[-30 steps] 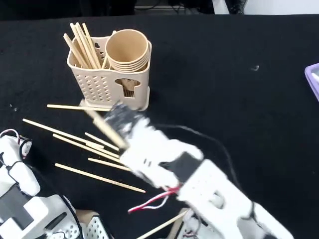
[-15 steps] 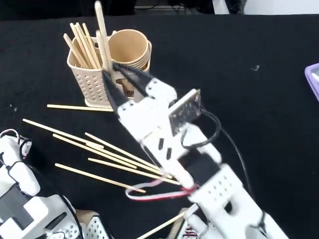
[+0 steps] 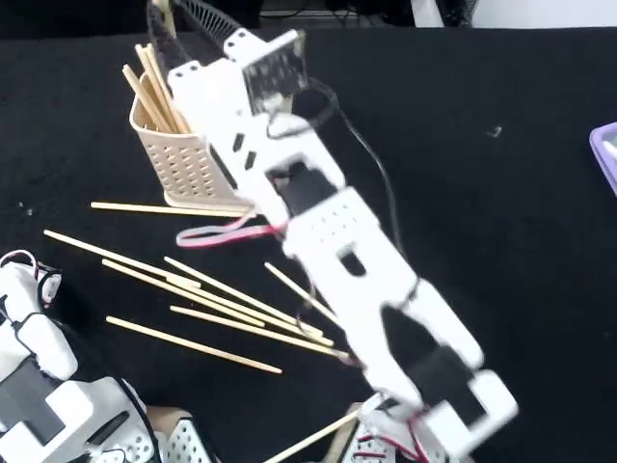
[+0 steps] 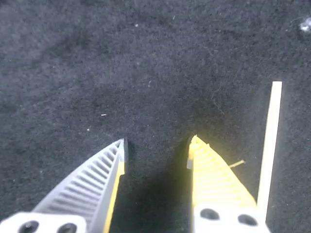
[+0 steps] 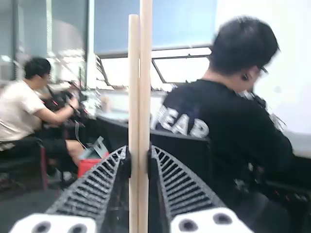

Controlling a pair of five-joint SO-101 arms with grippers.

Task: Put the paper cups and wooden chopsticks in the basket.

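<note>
Wooden chopsticks (image 5: pixel 139 73), 2 of them side by side & upright, sit pinched betw. the fingers of your right gripper (image 5: pixel 139 151). Its jaws are nearly closed on the pair, and the sticks run up well past the fingertips. In the high view that arm stretches from the near edge across to the beige basket (image 3: pixel 188 164), w/ the gripper up over the basket. Stored sticks (image 3: pixel 157 89) stand leaning in the basket's left compartment. Loose sticks (image 3: pixel 193 344) lie scattered on the black cloth (image 3: pixel 501 241) near the basket, on your side of it. Your left gripper (image 4: pixel 156 141) is about half open w/ nothing in it, low over the cloth. A single stick (image 4: pixel 269 145) lies just beside its yellow finger, outside the gap.
</note>
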